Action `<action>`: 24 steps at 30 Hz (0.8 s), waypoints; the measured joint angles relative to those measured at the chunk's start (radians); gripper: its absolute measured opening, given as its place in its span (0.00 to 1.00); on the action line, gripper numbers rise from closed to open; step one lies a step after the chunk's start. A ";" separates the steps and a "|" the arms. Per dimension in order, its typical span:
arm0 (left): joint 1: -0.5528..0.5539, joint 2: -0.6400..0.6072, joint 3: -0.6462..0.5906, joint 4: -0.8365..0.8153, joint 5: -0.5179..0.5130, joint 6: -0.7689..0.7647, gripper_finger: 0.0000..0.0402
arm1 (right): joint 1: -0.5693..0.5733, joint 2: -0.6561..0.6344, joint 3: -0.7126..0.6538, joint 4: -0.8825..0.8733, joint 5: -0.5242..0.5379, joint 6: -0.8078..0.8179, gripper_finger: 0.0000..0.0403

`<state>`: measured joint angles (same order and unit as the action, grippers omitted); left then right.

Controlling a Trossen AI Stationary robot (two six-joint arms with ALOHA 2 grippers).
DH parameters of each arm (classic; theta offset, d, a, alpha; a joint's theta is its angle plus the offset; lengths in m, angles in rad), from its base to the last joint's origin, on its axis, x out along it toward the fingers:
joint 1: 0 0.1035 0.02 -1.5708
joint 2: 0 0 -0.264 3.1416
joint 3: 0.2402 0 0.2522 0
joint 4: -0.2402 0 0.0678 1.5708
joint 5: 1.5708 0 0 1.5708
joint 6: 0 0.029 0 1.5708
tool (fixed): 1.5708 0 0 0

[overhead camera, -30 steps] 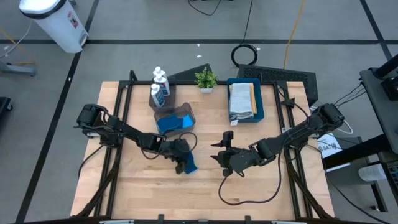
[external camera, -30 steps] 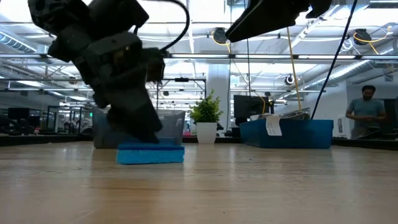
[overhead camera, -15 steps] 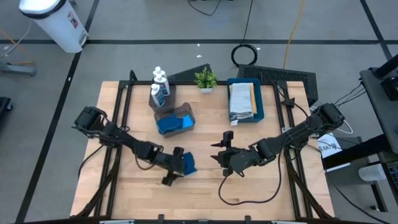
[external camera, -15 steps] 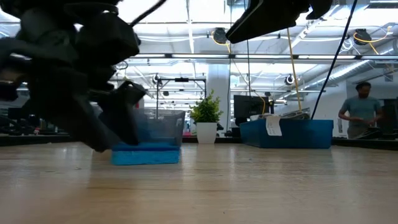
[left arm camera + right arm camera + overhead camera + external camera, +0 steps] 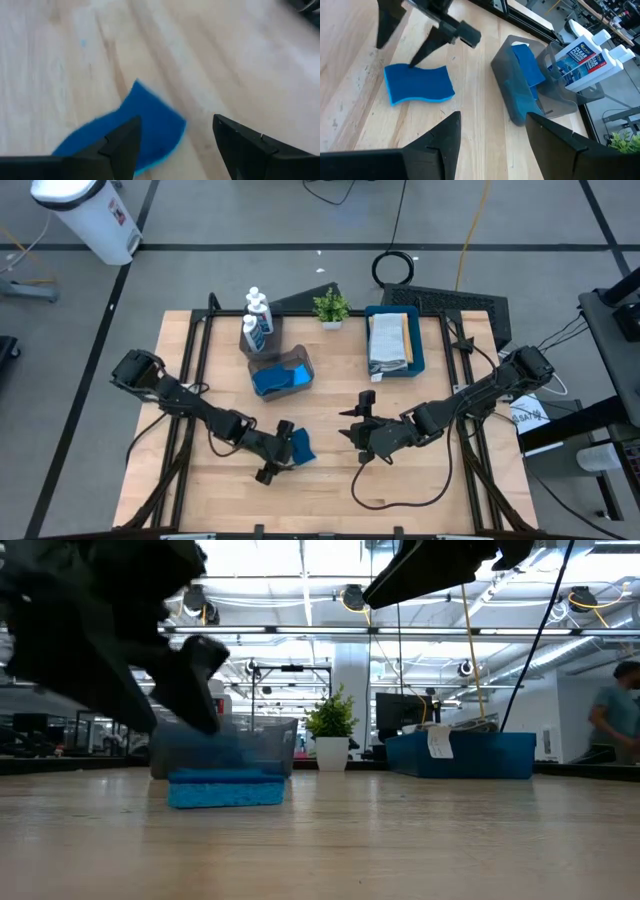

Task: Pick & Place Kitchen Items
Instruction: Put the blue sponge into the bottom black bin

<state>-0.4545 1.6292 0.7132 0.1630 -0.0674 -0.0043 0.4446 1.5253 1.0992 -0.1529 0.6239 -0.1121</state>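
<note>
A wavy-edged blue sponge (image 5: 301, 446) lies flat on the wooden table, near its middle; it also shows in the low view (image 5: 225, 788) and the right wrist view (image 5: 419, 83). My left gripper (image 5: 276, 451) is open and hovers just on the sponge's left side, its fingers apart above the sponge's edge (image 5: 172, 145). My right gripper (image 5: 352, 430) is open and empty, to the right of the sponge (image 5: 492, 145). Several white bottles with blue labels (image 5: 257, 320) stand at the far left. Folded cloths (image 5: 388, 340) lie in the blue tray.
A clear bin (image 5: 282, 372) holding more blue sponges (image 5: 530, 75) stands beyond the sponge. A potted plant (image 5: 331, 307) and the blue tray (image 5: 418, 350) stand along the far edge. A person (image 5: 620, 720) shows in the room behind. Bare tabletop lies toward the near edge.
My left gripper has come off the blue sponge, risen and drawn back toward the table's near left. The sponge stays flat on the table at about the same spot. My right arm has kept still.
</note>
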 joint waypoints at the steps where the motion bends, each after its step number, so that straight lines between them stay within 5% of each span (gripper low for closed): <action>1: -0.005 -0.013 0.000 0.003 0.011 0.002 0.62 | 0.000 0.000 0.000 0.003 0.000 0.000 0.49; 9: -0.067 0.000 0.000 -0.062 -0.003 -0.008 0.55 | 0.000 0.000 0.000 0.006 0.000 0.000 0.49; 21: -0.035 0.111 0.002 -0.008 0.058 -0.026 0.07 | 0.000 0.000 0.000 0.006 0.000 0.014 0.49; 24: -0.018 0.118 0.001 0.037 0.075 -0.024 0.02 | 0.000 0.000 0.000 0.007 0.001 0.014 0.49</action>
<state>-0.4724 1.7474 0.7143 0.1996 0.0071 -0.0284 0.4446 1.5253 1.0992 -0.1463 0.6248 -0.0978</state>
